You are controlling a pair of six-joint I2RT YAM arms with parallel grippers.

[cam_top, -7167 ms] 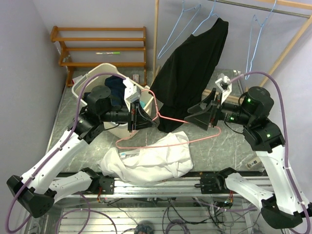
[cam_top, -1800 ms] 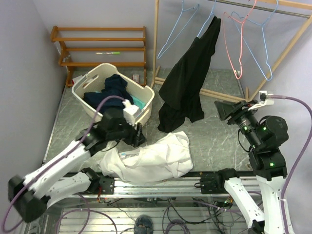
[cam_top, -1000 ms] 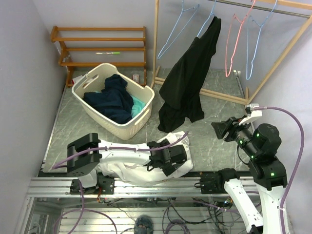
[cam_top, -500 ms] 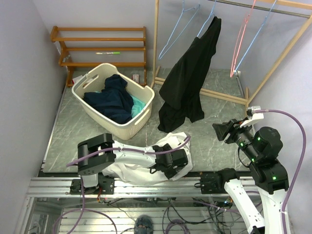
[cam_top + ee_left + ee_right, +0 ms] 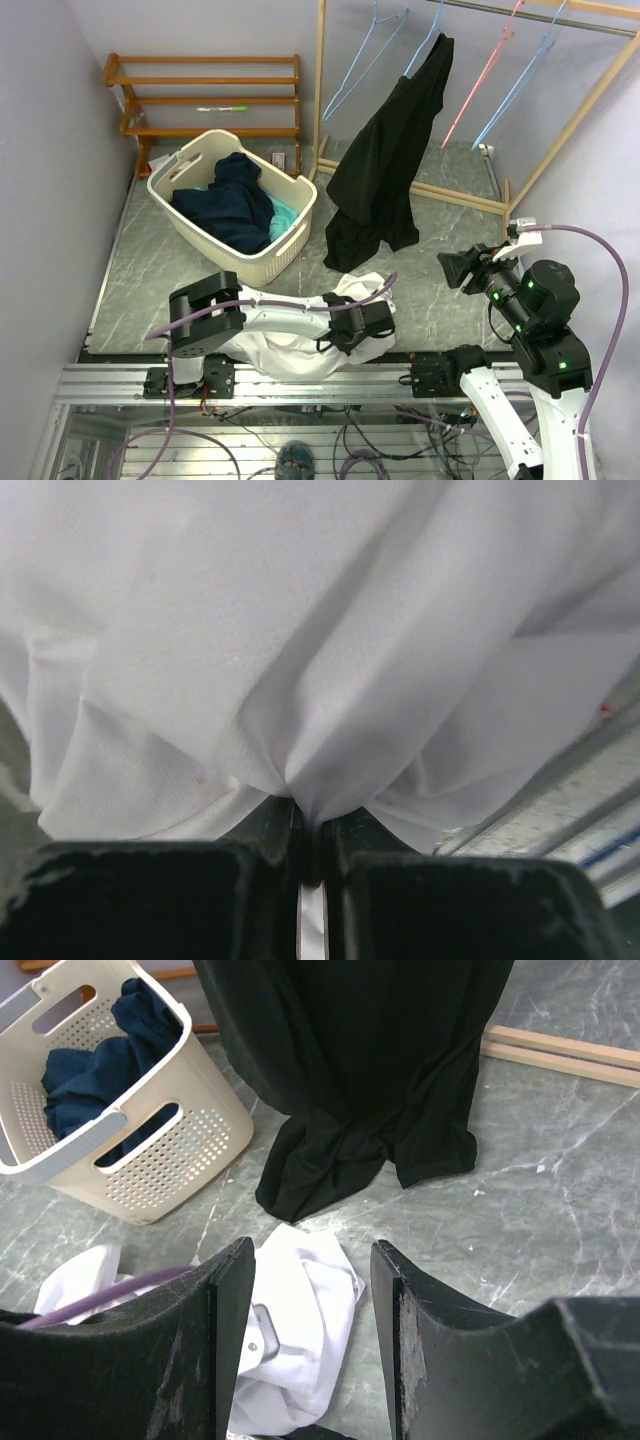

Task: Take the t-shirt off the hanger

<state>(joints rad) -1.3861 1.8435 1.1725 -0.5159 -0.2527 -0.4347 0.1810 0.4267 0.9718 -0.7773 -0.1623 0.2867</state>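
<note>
White t-shirt (image 5: 283, 354) lies crumpled on the table (image 5: 430, 205) at the near edge. It is off the pink hanger (image 5: 478, 84), which hangs on the rail at the back.

Left gripper (image 5: 312, 815) is clenched on a pinched fold of the shirt, with the cloth peaking between its fingers. Right gripper (image 5: 308, 1260) is partly open and holds nothing, raised at right, well apart from the shirt.

Shirt looks light, thin and limp, so it will likely sag and trail from a single pinch. Not slippery or fragile. Best hold is probably a bunched fold or the collar, not a loose hem.

T-shirt (image 5: 285, 352) on table (image 5: 150, 290), front ctr – basket (image 5: 265, 262) behind, L.
</note>
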